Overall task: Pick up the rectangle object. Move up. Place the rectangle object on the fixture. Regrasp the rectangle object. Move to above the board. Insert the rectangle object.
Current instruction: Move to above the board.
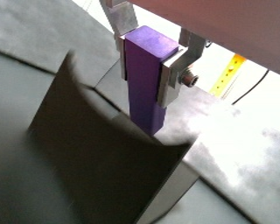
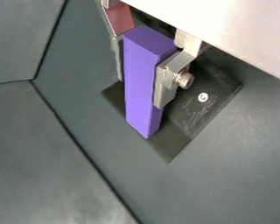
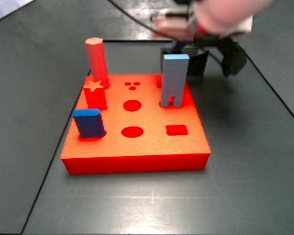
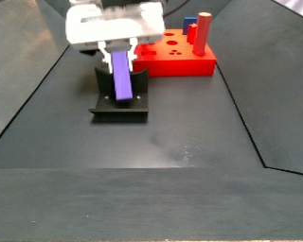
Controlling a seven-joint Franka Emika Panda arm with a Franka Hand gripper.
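Note:
My gripper (image 4: pixel 120 59) is shut on the rectangle object (image 4: pixel 121 77), a dark purple bar held at a slant between the silver fingers (image 1: pixel 171 77). Both wrist views show the bar, in one (image 1: pixel 145 83) and in the other (image 2: pixel 143 83). Its lower end reaches down into the black fixture (image 4: pixel 120 106), close to the fixture's dark wall (image 1: pixel 95 149) and over its base plate (image 2: pixel 206 114). I cannot tell whether it touches the plate. The red-orange board (image 4: pixel 180 59) lies beyond the fixture. In a side view the board (image 3: pixel 137 138) is in front and the gripper (image 3: pixel 209 41) is blurred behind it.
On the board stand a red round peg (image 3: pixel 96 57), a tall grey-blue two-legged block (image 3: pixel 175 78) and a short bright blue block (image 3: pixel 88 122). A yellow strip (image 1: pixel 233 74) shows past the gripper. Raised dark walls (image 4: pixel 27 95) edge the floor.

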